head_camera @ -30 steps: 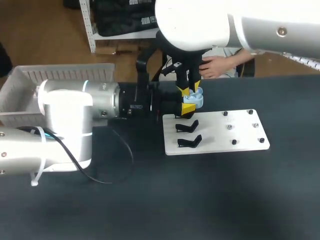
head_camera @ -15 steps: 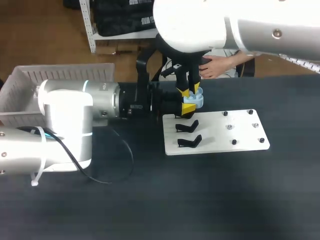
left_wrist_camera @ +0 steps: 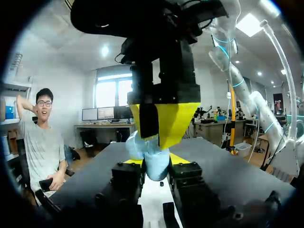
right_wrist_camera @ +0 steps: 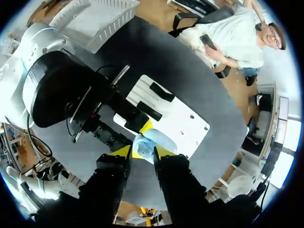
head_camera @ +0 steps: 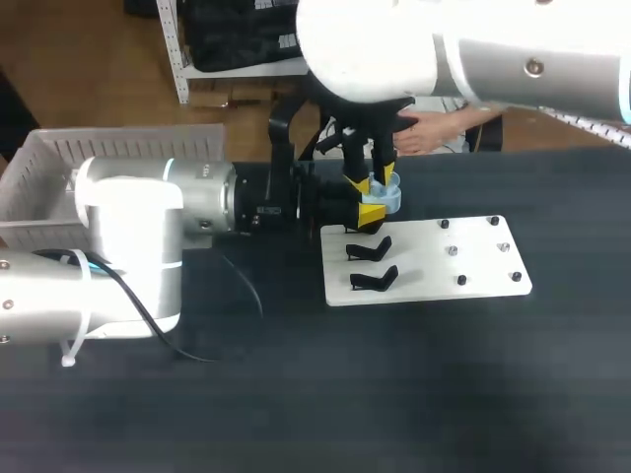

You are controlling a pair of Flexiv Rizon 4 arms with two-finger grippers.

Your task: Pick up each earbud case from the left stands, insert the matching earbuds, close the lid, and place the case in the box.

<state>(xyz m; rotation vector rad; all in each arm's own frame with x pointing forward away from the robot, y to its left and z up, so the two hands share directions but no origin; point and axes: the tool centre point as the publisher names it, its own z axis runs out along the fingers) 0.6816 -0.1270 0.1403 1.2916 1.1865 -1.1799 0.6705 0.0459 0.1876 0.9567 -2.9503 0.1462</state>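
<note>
**Blue case held up, not in the box yet**

The blue earbud case (head_camera: 391,195) is off the black stands (head_camera: 370,248). It hangs just over the far corner of the white board (head_camera: 473,286). The left claw (left_wrist_camera: 156,166) pinches it from both sides. The right claw (right_wrist_camera: 141,153) sits right on top of it, but I cannot tell if it grips. The case is not yet in the box (head_camera: 59,158) at the left of the table (head_camera: 394,394).

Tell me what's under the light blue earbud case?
Below the light blue earbud case, the white flat board shows between the fingers of the left gripper. Directly underneath is hidden.
</note>
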